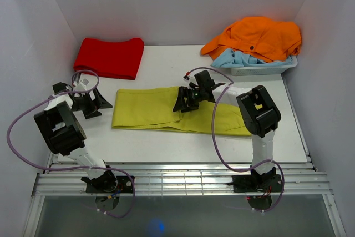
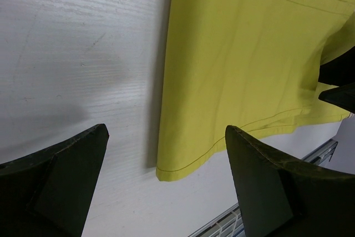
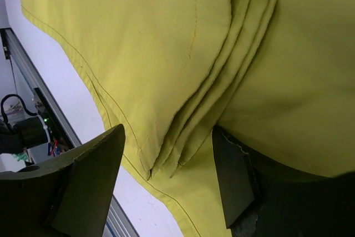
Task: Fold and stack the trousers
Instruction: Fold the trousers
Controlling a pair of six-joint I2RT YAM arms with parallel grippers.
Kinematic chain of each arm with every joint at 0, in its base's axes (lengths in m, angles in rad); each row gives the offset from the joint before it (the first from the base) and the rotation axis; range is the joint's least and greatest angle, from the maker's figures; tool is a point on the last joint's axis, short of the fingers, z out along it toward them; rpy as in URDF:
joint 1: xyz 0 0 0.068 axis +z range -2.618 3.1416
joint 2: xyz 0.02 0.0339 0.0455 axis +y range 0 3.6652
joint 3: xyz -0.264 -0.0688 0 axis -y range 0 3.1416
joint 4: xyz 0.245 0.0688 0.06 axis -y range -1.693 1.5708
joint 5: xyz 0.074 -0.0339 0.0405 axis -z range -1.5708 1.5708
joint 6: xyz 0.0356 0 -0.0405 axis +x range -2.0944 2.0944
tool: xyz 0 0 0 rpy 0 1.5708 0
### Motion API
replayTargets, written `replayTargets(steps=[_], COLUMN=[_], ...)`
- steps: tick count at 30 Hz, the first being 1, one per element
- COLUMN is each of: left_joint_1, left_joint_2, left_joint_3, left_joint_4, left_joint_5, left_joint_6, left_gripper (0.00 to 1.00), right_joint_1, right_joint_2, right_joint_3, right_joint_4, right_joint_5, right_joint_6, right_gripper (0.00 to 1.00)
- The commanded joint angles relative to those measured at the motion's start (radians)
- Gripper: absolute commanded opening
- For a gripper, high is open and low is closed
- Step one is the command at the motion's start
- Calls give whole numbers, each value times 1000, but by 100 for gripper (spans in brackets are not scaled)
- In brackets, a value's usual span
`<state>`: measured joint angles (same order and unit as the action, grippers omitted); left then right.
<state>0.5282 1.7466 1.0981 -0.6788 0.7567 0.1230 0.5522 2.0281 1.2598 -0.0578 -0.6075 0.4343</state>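
The yellow-green trousers [image 1: 150, 109] lie folded into a long band across the middle of the table. My right gripper [image 1: 186, 101] hovers over their middle. In the right wrist view its jaws [image 3: 169, 137] stand apart, with several stacked fabric edges [image 3: 183, 137] between them. The cloth lies behind the right finger [image 3: 233, 181]. Nothing is pinched. My left gripper [image 1: 93, 104] sits just off the trousers' left end, wide open. In the left wrist view the hem corner [image 2: 172, 170] and bare table show between its fingers [image 2: 72, 176].
A folded red cloth [image 1: 109, 58] lies at the back left. At the back right stands a white bin [image 1: 260, 70] heaped with an orange garment [image 1: 258, 37] and a light blue one [image 1: 238, 59]. White walls close in three sides. A metal rail [image 1: 177, 176] runs along the near edge.
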Motion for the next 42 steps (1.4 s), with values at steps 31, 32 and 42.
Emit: replayTargets(steps=[31, 32, 42], left_joint_1=[1, 1, 1], left_joint_2=[27, 27, 100], left_joint_3=[-33, -33, -27], left_joint_4=[78, 78, 61], left_joint_5=[52, 50, 98], left_joint_6=[-57, -57, -28], left_gripper=[98, 98, 98], right_joint_1=[54, 58, 52], right_joint_2=[-91, -97, -48], right_joint_3=[-140, -172, -189], right_joint_4=[226, 245, 196], right_joint_5=[-242, -251, -221], right_joint_6=[309, 326, 198], right_gripper=[8, 8, 8])
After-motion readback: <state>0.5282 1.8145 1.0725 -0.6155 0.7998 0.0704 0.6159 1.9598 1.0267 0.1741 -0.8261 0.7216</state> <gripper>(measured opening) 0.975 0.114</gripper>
